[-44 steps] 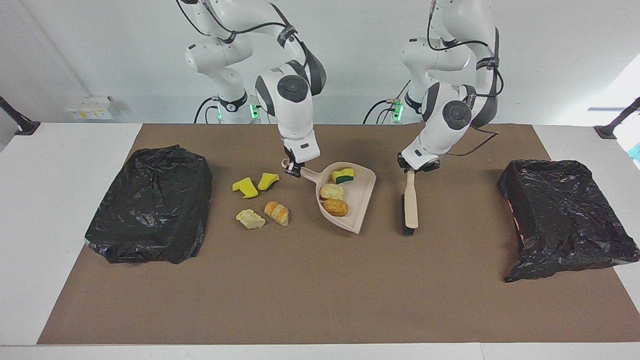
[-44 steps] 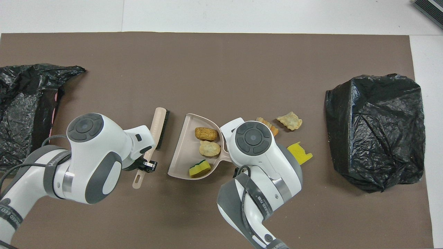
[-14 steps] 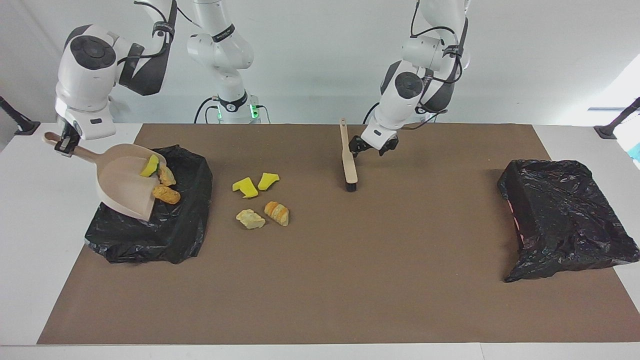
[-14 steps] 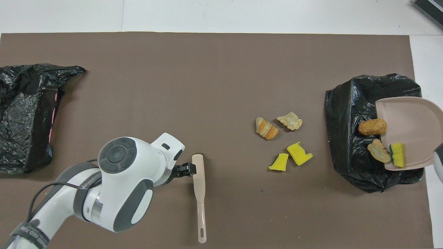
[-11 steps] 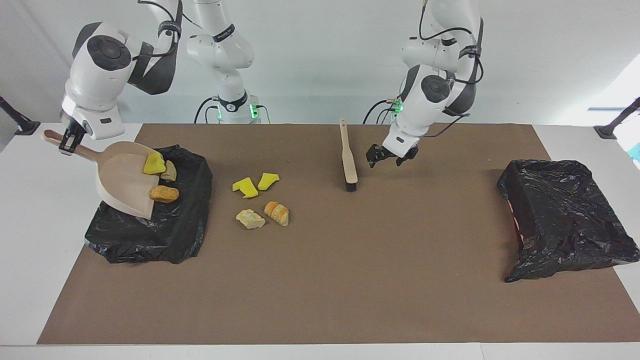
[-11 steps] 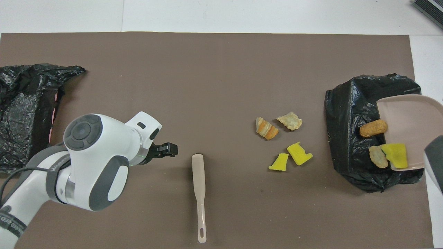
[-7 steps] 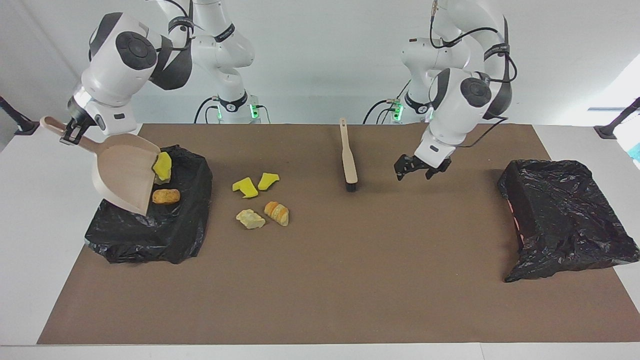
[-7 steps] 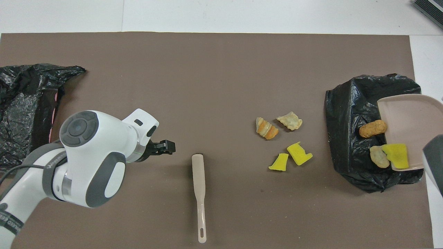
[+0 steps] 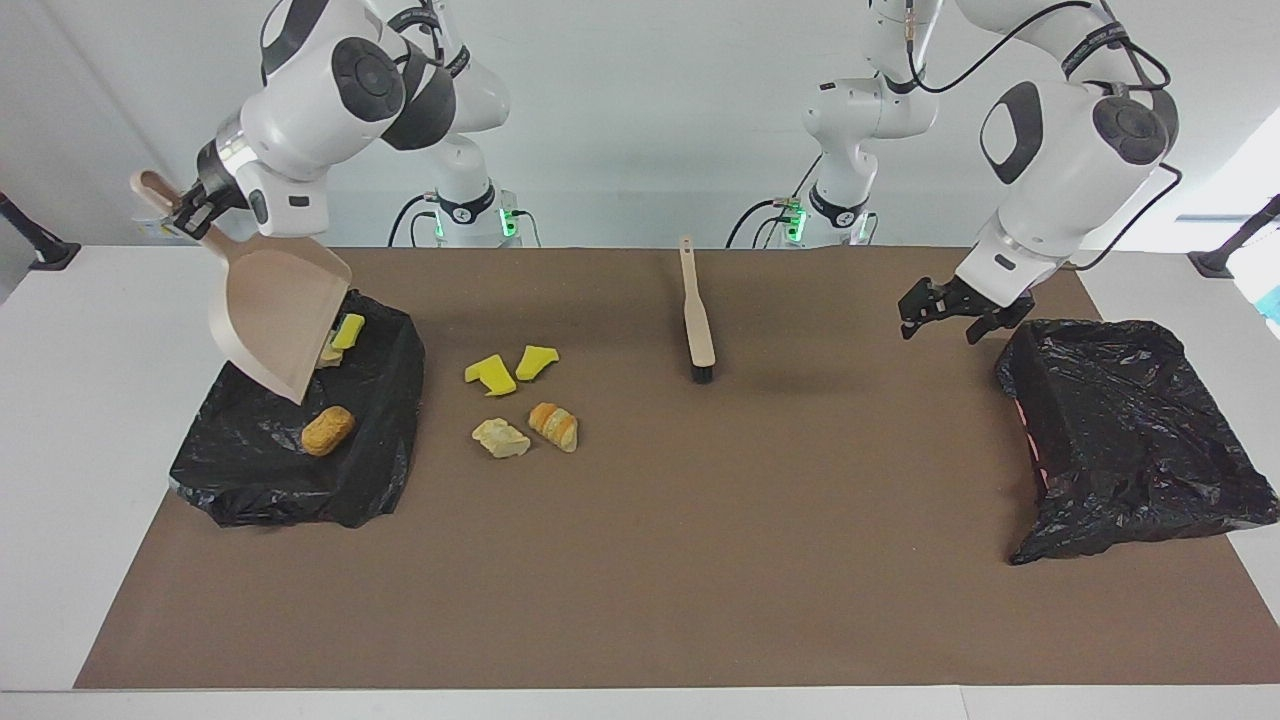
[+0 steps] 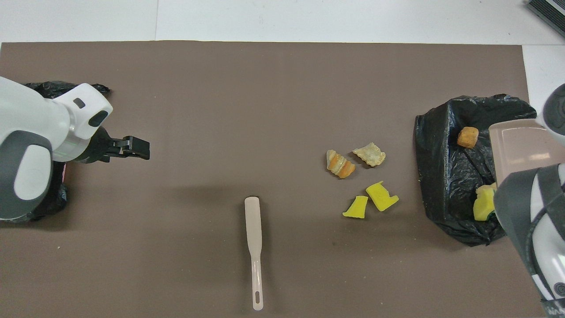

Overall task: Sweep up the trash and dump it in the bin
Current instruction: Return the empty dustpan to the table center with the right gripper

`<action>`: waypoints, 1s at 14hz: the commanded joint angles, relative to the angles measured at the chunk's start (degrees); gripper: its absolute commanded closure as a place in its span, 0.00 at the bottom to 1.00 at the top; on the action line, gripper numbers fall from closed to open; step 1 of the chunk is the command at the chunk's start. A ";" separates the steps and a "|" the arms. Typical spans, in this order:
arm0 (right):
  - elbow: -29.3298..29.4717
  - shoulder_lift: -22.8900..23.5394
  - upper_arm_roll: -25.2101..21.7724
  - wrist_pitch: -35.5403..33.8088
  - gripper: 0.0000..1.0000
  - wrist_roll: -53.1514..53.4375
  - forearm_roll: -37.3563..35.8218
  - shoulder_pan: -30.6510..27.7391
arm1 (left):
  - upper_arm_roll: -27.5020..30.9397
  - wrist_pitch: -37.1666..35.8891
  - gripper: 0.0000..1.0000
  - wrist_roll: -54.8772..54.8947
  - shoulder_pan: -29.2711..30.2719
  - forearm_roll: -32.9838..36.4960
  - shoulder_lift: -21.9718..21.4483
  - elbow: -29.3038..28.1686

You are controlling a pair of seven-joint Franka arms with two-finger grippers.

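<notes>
R gripper (image 9: 188, 215) clamped on tilted dustpan (image 9: 275, 320); L gripper (image 9: 945, 318) fingers apart; trash (image 9: 520, 400) yellow/tan bits.

Four trash bits (image 9: 520, 400) lie between the bin (image 9: 250, 470) and the brush (image 9: 697, 325).

Trash, seven pieces. Four lie on the brown mat beside the bin toward the right arm's end of the bench: two yellow sponge wedges (image 9: 490, 373) (image 9: 536, 360) nearer the robots, a pale tan lump (image 9: 500, 438) and an orange-striped bread lump (image 9: 555, 426) farther from them. In the black-lined bin (image 9: 380, 480): an orange-brown lump (image 9: 327, 429), a yellow-green sponge wedge (image 9: 348, 329) and a tan lump (image 9: 329, 352) touching it.
</notes>
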 commanded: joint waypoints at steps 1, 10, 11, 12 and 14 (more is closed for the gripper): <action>3.23 0.57 0.19 -8.41 1.00 15.51 8.71 5.05 | -0.71 -6.34 0.00 1.03 0.51 2.94 1.16 6.23; 1.74 5.91 2.21 13.50 1.00 79.77 50.14 12.60 | -0.62 -13.21 0.00 -0.02 1.30 2.85 -0.07 10.29; 2.09 8.89 2.21 17.54 1.00 85.83 50.67 15.58 | -0.62 -13.30 0.00 -0.11 1.30 2.77 -0.07 10.29; 2.27 10.92 2.21 21.41 1.00 90.68 51.81 17.53 | -0.62 -13.30 0.00 -0.37 1.39 2.76 -0.07 10.29; 2.36 14.87 2.21 28.53 1.00 98.16 57.33 19.73 | -0.62 -13.30 0.00 -2.13 1.30 2.76 -0.07 10.29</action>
